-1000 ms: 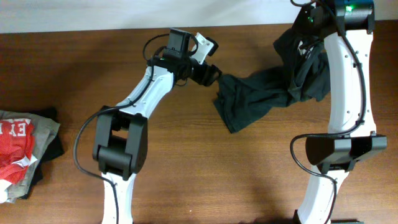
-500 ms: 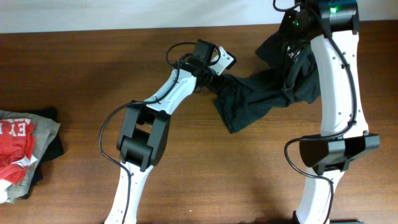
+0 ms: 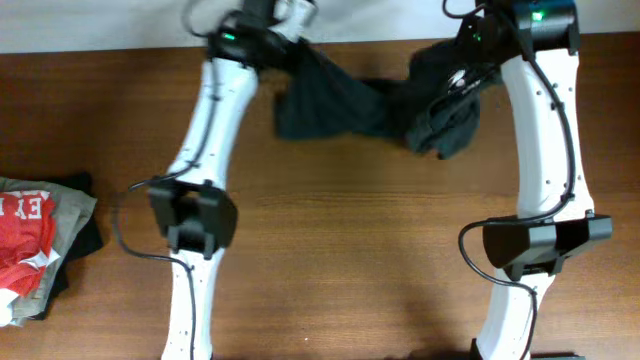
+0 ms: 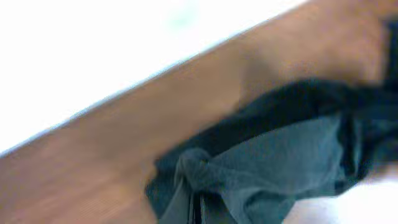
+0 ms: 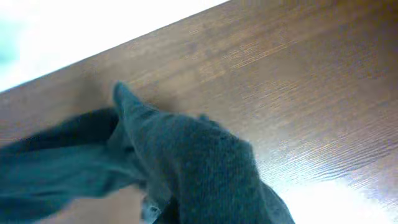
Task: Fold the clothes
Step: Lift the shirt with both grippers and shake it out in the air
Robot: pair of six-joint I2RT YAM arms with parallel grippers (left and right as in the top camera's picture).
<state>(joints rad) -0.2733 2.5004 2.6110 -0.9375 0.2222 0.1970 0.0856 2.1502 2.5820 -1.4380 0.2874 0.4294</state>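
The T-shirt (image 3: 345, 100) is a very dark green-black from overhead. In the left wrist view it (image 4: 280, 155) looks dull teal-grey where light falls and near black in the folds. In the right wrist view it (image 5: 199, 162) is a muted grey-green.

The tabletop (image 3: 350, 250) is warm brown wood with fine darker grain lines and pale glare patches. Beyond its far edge runs an off-white strip (image 3: 100, 25).

The left arm (image 3: 215, 110) and right arm (image 3: 550, 130) are white with black joints and black cables (image 3: 125, 240). A green light (image 3: 543, 14) glows on the right arm.

At the left edge lie a red garment (image 3: 25, 240) with white letters, a grey-khaki garment (image 3: 72, 212) and black cloth (image 3: 88, 240).
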